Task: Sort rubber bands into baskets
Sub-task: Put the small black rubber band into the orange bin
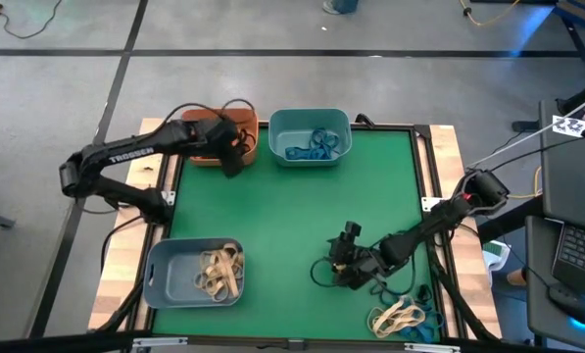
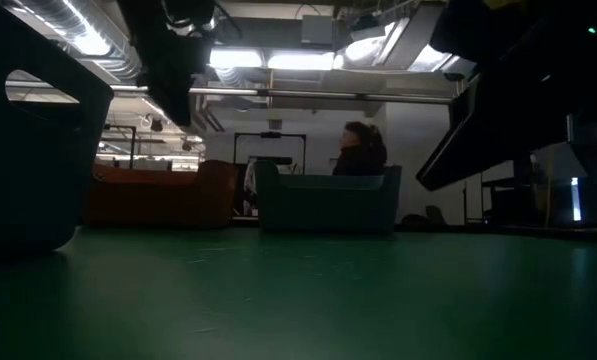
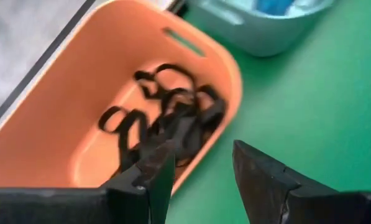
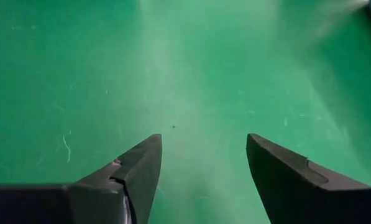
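Black rubber loops tangled in smooth orange tub, left tool parted, empty, above.

Floor: grey, smooth, crossed by dark seam lines. Ceiling: exposed ducts and pipes, bright strip lights. Far wall: pale, with a dark-framed doorway. Person seated beyond the table. Laptop at one side.
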### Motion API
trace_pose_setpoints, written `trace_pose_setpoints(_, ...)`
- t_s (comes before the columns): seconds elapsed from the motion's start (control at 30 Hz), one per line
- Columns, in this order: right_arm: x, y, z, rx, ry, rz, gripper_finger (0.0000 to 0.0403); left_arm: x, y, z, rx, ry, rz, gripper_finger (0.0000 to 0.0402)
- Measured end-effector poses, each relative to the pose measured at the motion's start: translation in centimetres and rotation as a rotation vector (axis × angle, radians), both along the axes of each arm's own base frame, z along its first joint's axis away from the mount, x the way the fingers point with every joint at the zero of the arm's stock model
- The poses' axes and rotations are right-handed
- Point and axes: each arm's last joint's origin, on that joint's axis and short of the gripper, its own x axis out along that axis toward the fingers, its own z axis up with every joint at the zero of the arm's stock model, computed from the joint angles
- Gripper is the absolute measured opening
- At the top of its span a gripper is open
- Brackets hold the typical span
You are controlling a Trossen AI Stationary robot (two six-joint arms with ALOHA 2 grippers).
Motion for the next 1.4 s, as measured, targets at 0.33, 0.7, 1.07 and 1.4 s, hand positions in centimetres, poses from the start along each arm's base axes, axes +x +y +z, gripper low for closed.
trace_pose_setpoints(0.33,0.0,0.2,-0.1,0.035,0.058,0.086,0.0236,3.2,-6.2,0.6,0.006,-0.143,-0.233,0.0144)
trace_pose_setpoints(0.7,-1.5,2.2,0.0,0.035,0.077,0.185,0.0236,6.1,-13.6,1.3,-0.004,-0.381,-0.5,0.0138)
trace_pose_setpoints(1.07,-5.1,4.3,2.2,0.167,0.106,0.234,0.0236,11.2,-20.1,-2.8,-0.035,-0.48,-0.669,0.0138)
trace_pose_setpoints(1.4,-7.7,5.6,2.7,0.353,0.254,0.243,0.0236,14.5,-24.4,-8.0,-0.066,-0.544,-0.736,0.0138)
